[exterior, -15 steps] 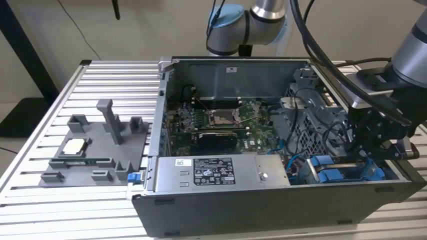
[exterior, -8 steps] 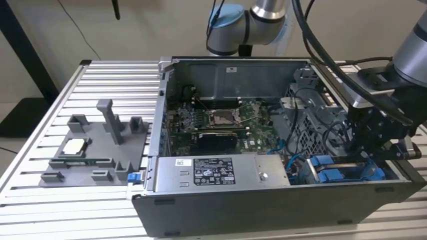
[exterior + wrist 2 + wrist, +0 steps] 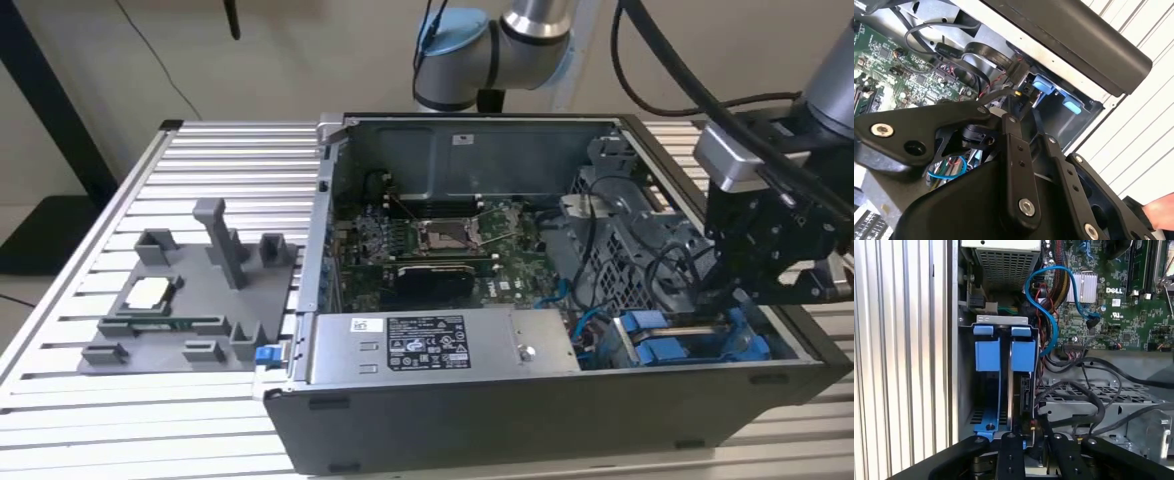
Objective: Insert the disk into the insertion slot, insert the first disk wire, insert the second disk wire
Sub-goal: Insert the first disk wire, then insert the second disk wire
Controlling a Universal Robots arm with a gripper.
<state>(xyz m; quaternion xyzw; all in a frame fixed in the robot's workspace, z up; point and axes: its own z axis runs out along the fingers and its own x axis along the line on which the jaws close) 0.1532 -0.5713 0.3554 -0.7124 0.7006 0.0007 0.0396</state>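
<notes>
A slatted metal table [image 3: 134,420] carries the open PC case [image 3: 534,420], which lies on its side in the middle of the exterior view so that its inside faces up for reaching from above. The robot arm [image 3: 534,30] comes in from the top edge of that view. The grey power-supply box [image 3: 427,345] sits along the case's near wall, at lower centre. Beside it, in the lower right corner of the case, is the insertion slot [image 3: 1001,320]. The disk [image 3: 1023,355] stands seated in it on edge in its blue carrier, so the first step looks done and its connector edge faces the open interior. The gripper [image 3: 705,300] reaches down at the exterior view's right, just over that edge. In the second wrist view its jaws appear drawn close onto the black plug of a disk wire [image 3: 1021,91], held end-on toward the disk for plugging in.
</notes>
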